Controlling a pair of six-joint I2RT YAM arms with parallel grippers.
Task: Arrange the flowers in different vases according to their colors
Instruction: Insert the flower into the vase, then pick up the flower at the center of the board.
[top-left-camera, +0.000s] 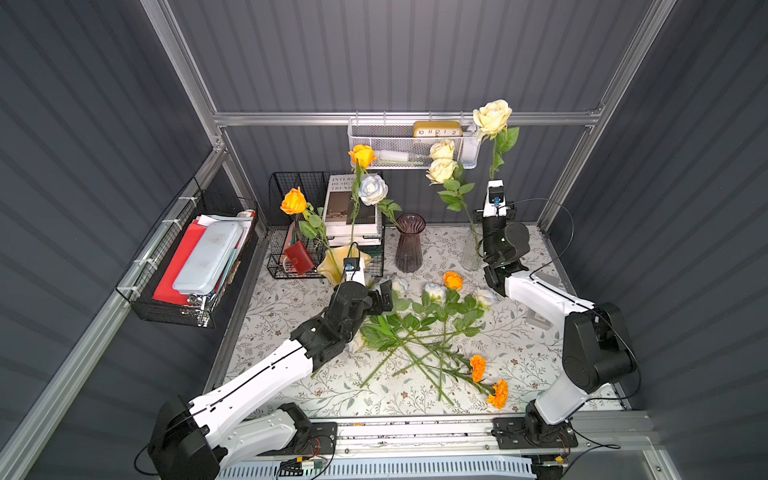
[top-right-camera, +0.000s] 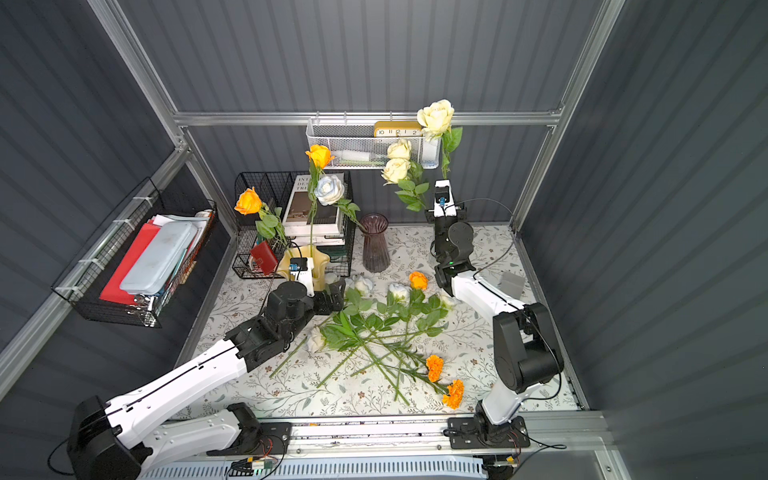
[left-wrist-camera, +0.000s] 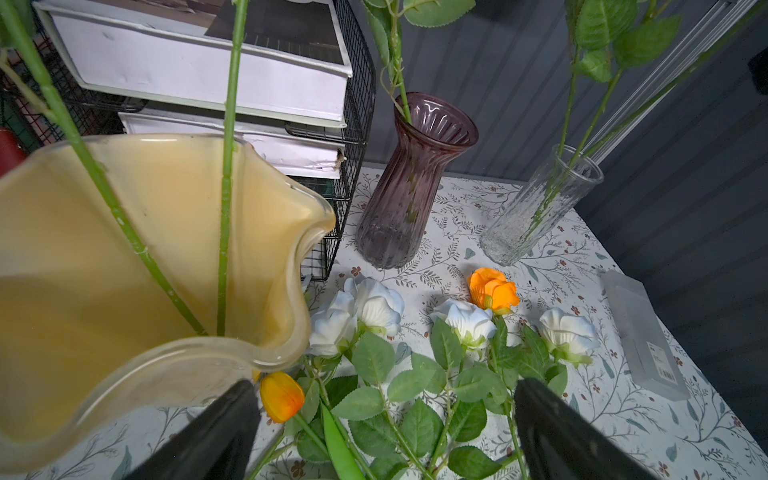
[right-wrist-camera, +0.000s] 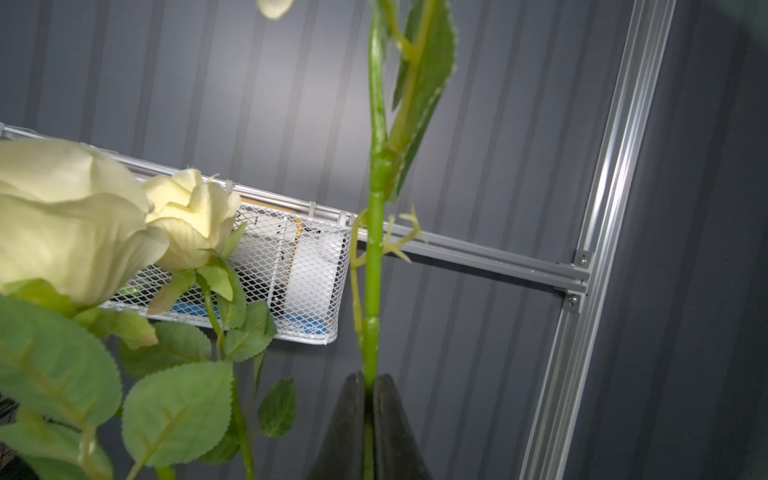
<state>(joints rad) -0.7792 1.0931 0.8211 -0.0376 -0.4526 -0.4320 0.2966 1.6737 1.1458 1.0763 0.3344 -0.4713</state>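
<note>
My right gripper (right-wrist-camera: 368, 376) is shut on the green stem of a cream rose (top-left-camera: 492, 116), held upright high above the clear vase (top-left-camera: 471, 253), which holds two cream roses (top-left-camera: 441, 162). My left gripper (left-wrist-camera: 386, 386) hangs open and empty over leafy stems beside the creamy-yellow vase (left-wrist-camera: 124, 249). That vase holds two yellow-orange roses (top-left-camera: 294, 201). A bluish-white rose (top-left-camera: 372, 189) stands in the purple vase (top-left-camera: 410, 245). Loose flowers (top-left-camera: 419, 324) lie heaped on the cloth: white roses, an orange rose (left-wrist-camera: 492, 289), an orange bud (left-wrist-camera: 281, 395) and two marigolds (top-left-camera: 478, 368).
A black wire rack (top-left-camera: 282, 183) with books stands behind the yellow vase. A white mesh basket (top-left-camera: 411, 149) with a clock hangs on the back rail. A wire basket (top-left-camera: 187, 266) hangs on the left wall. A frosted box (left-wrist-camera: 644, 332) lies at the right.
</note>
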